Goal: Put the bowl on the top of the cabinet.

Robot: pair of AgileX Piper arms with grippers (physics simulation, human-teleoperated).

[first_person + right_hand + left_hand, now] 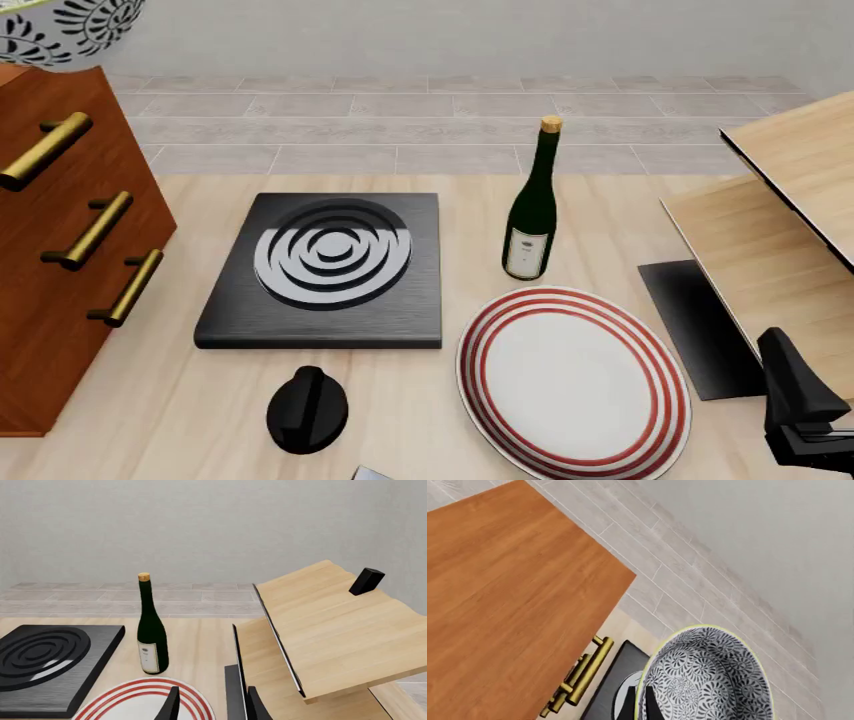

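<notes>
The bowl (707, 675), white with a dense dark leafy pattern and a pale rim, hangs tilted in my left gripper (640, 701). The gripper is shut on its rim, one finger inside and one outside. In the front view the bowl (60, 30) shows at the top left corner, just above the top of the reddish-brown cabinet (67, 230); I cannot tell whether it touches. From the left wrist the cabinet's flat top (507, 595) lies beside the bowl, with the brass handles (584, 672) below. My right gripper (213, 707) stands open and empty at the near right (801, 410).
A black hob with silver rings (327, 265) sits mid-table. A green wine bottle (531, 215) stands right of it, above a white plate with red rings (574, 375). A black knob-like object (307, 408) lies near the front. Pale wood furniture (787, 230) fills the right side.
</notes>
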